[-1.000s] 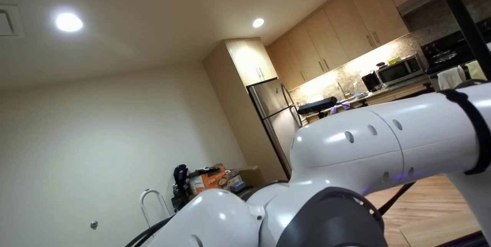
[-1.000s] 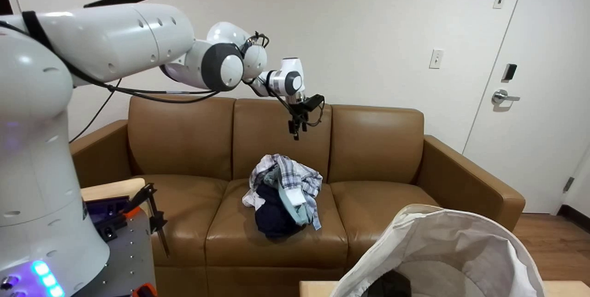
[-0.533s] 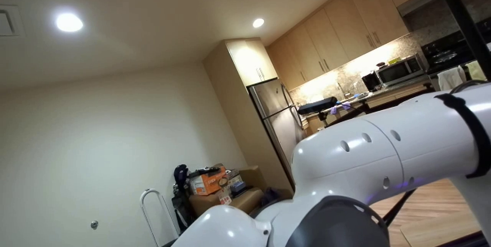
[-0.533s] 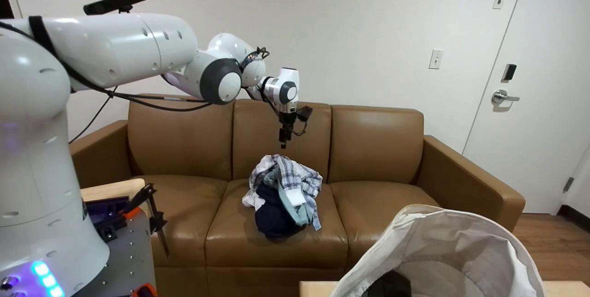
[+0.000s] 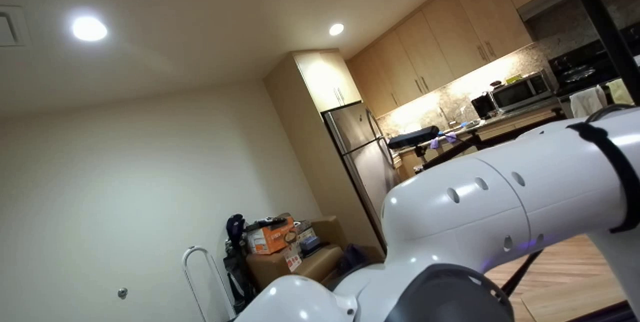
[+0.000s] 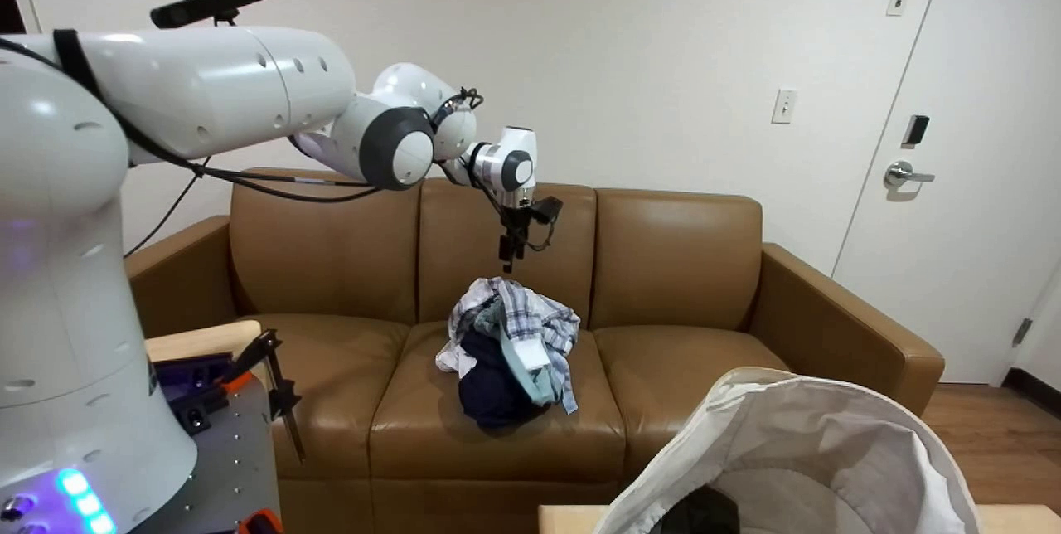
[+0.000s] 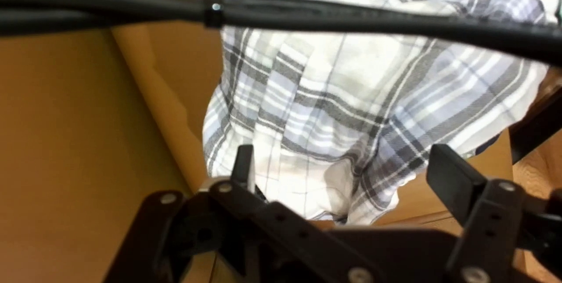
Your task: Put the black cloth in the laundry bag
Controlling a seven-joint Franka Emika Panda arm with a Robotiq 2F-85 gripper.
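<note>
A very dark navy-to-black cloth (image 6: 493, 389) lies at the lower front of a clothes pile on the sofa's middle seat. A plaid shirt (image 6: 522, 314) lies above and beside it. My gripper (image 6: 509, 259) hangs above the pile's back part, apart from it. In the wrist view my gripper (image 7: 344, 160) is open, its fingers (image 7: 454, 182) wide apart with nothing between them; the plaid shirt (image 7: 325, 94) lies below. Only a small dark edge at the shirt's right side shows there. The laundry bag (image 6: 812, 422), pale grey and open-topped, stands at the front right with something black inside (image 6: 700, 511).
The brown sofa's backrest (image 6: 680, 256) rises behind the gripper. A light wooden surface (image 6: 572, 517) is beside the bag. A metal stand with clamps (image 6: 273, 385) is near the arm base. In an exterior view the arm (image 5: 460, 207) covers much of the scene, with boxes (image 5: 272, 237) behind.
My gripper has come down and shifted a little left toward the pile, mostly in the first half second. The clothes and the bag have not moved.
</note>
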